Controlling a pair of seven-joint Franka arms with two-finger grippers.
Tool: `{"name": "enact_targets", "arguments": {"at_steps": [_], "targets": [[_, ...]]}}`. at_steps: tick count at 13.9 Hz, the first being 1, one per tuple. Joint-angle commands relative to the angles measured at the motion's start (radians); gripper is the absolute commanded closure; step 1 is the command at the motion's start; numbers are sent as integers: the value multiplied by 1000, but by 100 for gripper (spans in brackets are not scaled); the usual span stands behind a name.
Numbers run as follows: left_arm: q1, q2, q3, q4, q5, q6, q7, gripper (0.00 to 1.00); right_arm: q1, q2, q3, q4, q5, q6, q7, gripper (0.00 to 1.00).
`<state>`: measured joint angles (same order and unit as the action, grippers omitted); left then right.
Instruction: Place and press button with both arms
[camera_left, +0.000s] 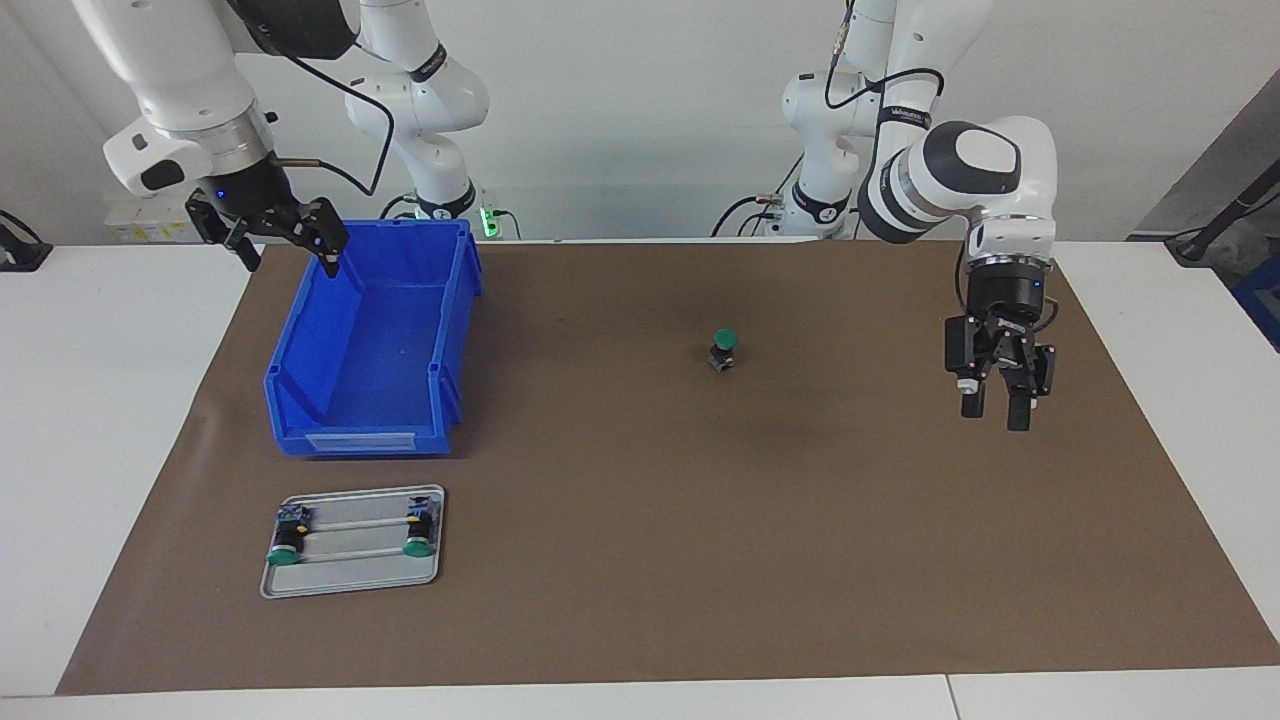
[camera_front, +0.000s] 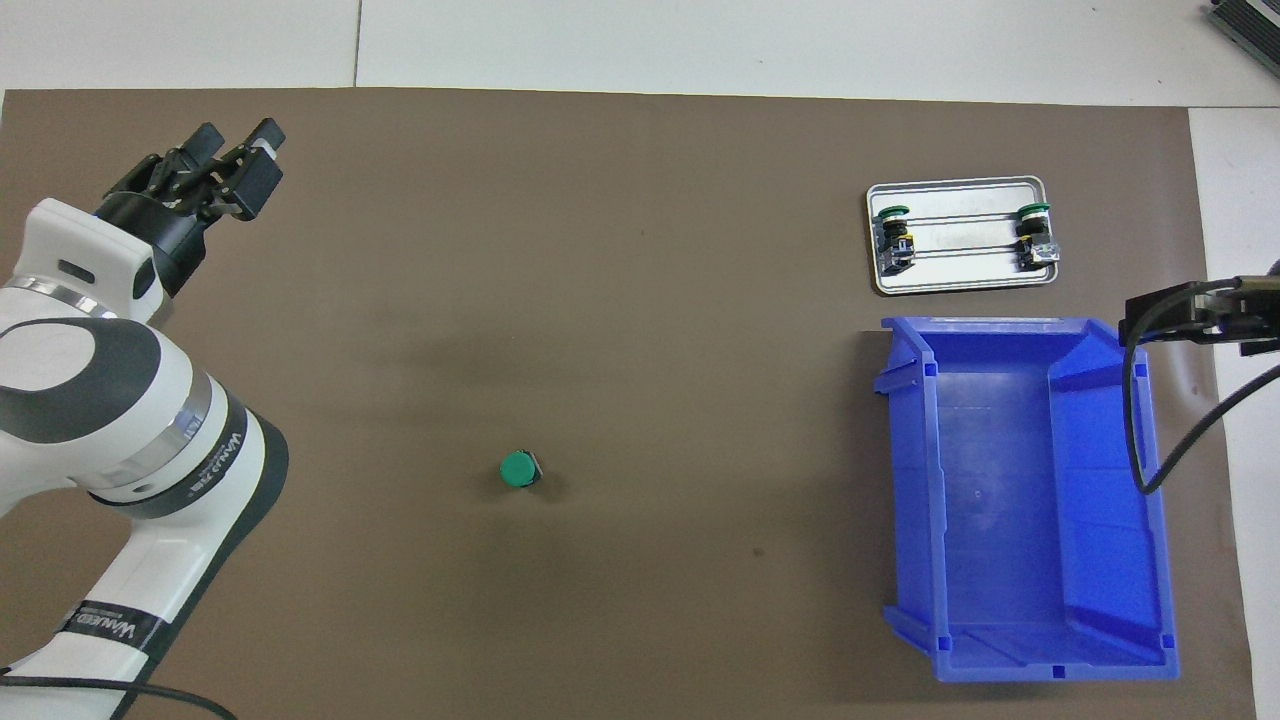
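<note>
1. Tabletop (camera_left: 120, 420), white, with a brown mat (camera_left: 700, 560) laid over most of it. Everything of interest sits on the mat.

2. Left arm (camera_left: 950, 170) comes in from its own end of the tabletop. Right arm (camera_left: 190, 90) is up over the other end and appears to wait.

3. Blue bin (camera_left: 375, 340), empty, toward the right arm's end, near the robots.

4. Grey tray (camera_left: 350, 575), farther from the robots than the bin, just beside it. Two small green-capped buttons lie on their sides in it.

5. Left gripper (camera_left: 994, 418) hangs in the air over bare mat, pointing mostly sideways, holding nothing. Its fingers stand somewhat apart, open. In the overhead view it sits at (camera_front: 240, 150).

6. Right gripper (camera_left: 290, 255) hovers over the bin's rim at the tray's side, fingers spread wide, open and empty. Only its tips show from overhead (camera_front: 1190, 315).

7. The button (camera_left: 723, 350), also (camera_front: 519, 469), stands alone on the mat near the middle, upright: green cap on top, dark body below, so its long axis is vertical.

8. Key relation: the button lies between the two grippers, well apart from both. Seen from across the table, the left gripper looks somewhat closer; from it, the button lies toward the right arm's end. Judgement: placing looks done and pressing is not, so whichever arm presses must first travel sideways to above the cap, then come straight down.
</note>
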<state>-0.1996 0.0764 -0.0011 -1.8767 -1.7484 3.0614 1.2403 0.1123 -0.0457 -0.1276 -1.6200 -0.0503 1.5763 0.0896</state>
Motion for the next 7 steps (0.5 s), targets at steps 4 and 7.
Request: {"name": "enact_targets", "arguments": {"at_steps": [4, 7], "targets": [[39, 19, -16, 71, 56, -4, -439, 27, -5, -14, 6, -8, 7, -9, 5, 0], [37, 20, -16, 119, 160, -3, -771, 27, -5, -14, 6, -8, 7, -9, 5, 0]]}}
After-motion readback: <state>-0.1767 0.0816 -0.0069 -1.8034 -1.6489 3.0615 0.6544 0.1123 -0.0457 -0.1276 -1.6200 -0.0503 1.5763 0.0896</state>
